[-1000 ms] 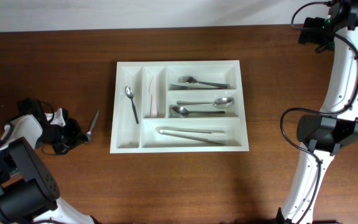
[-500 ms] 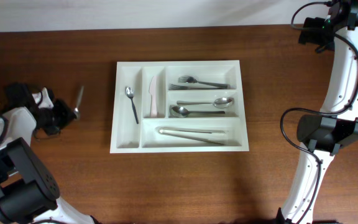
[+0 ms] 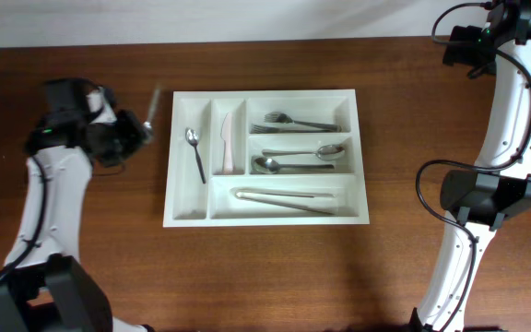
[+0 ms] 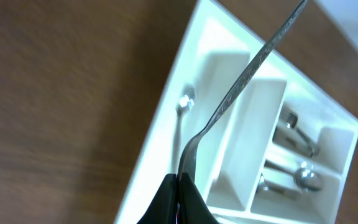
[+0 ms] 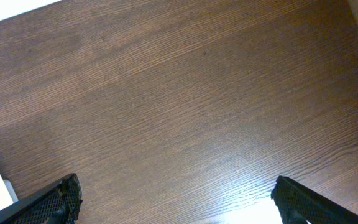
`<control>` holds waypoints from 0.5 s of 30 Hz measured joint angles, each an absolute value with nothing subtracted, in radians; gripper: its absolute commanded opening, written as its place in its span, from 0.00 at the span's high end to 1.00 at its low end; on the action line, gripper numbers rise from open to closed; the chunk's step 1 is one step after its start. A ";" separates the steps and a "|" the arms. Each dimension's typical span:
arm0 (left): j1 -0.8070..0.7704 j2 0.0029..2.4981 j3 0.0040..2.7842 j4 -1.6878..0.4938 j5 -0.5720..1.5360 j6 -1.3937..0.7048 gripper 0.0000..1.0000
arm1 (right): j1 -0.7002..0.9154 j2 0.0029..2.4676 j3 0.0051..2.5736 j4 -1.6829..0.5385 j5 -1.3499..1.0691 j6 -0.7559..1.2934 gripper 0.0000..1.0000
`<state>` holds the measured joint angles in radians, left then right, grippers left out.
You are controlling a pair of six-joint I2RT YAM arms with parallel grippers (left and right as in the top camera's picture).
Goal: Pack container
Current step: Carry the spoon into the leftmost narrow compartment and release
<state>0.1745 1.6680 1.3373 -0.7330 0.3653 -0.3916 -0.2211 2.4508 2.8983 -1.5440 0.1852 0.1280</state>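
Observation:
The container [image 3: 170, 184] is a white cutlery tray in the middle of the table, also seen in the left wrist view as the container [image 4: 160, 134]. My left gripper [image 3: 133, 138] hovers just off its upper left corner, shut on a slim metal utensil [image 3: 153, 103]. In the left wrist view the left gripper [image 4: 179, 186] pinches the utensil [image 4: 241, 87] at its wider end, and the handle slants out over the narrow compartments. My right gripper [image 5: 179, 202] is open over bare wood at the far right, holding nothing.
The tray holds a teaspoon [image 3: 194, 152] and a pale knife [image 3: 226, 143] in the narrow slots, forks [image 3: 298, 122], spoons [image 3: 302, 157] and tongs [image 3: 284, 198] in the long ones. The right arm [image 3: 505, 120] stands along the right edge.
My left arm has swung from the front left of the table up toward the tray's upper left corner, carrying the utensil off the wood. The right arm has not moved.

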 measured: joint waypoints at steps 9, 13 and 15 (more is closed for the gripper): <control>-0.034 1.668 1.337 -0.785 0.136 -0.595 0.98 | -0.221 2.451 2.898 -1.544 0.185 0.128 0.01; -0.080 1.671 1.337 -0.797 0.070 -0.644 0.98 | -0.221 2.451 2.898 -1.544 0.185 0.128 0.01; -0.099 1.680 1.337 -0.799 0.050 -0.658 0.98 | -0.221 2.451 2.898 -1.544 0.185 0.128 0.01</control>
